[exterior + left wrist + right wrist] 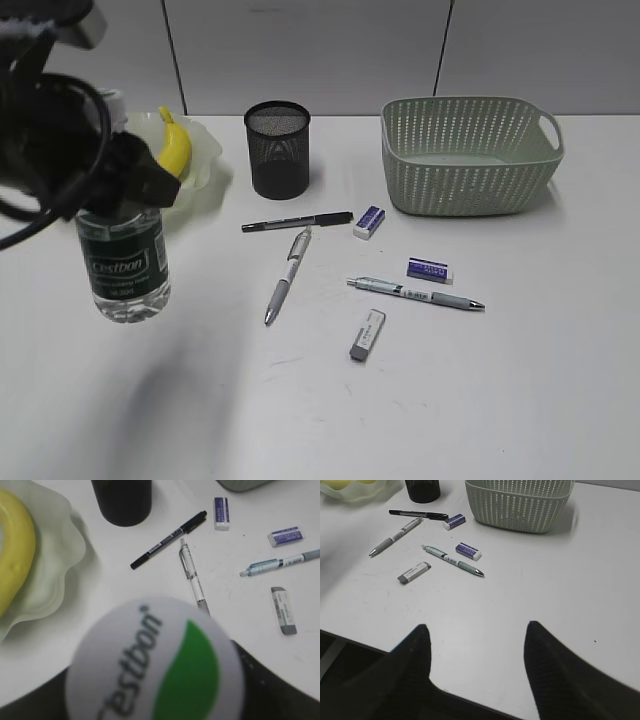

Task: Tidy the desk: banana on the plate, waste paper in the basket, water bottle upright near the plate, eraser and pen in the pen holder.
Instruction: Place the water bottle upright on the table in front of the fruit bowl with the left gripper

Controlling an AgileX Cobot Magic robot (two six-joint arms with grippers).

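Observation:
My left gripper (122,188) is shut on the water bottle (125,262) and holds it upright at the left, apparently a little above the desk (520,400). The bottle's white and green cap (155,665) fills the bottom of the left wrist view. The banana (176,146) lies in the wavy-rimmed plate (207,150) just behind the bottle. The black mesh pen holder (278,148) stands right of the plate, and the basket (470,150) is at the back right. Three pens (297,222) (288,275) (415,293) and three erasers (369,221) (429,269) (367,334) lie mid-desk. The waste paper is not visible. My right gripper (477,630) is open and empty.
The right gripper hovers over bare desk near the front edge (370,642), out of the exterior view. The left arm's cables (50,150) hang at the far left. A tiled wall (330,50) stands behind the desk.

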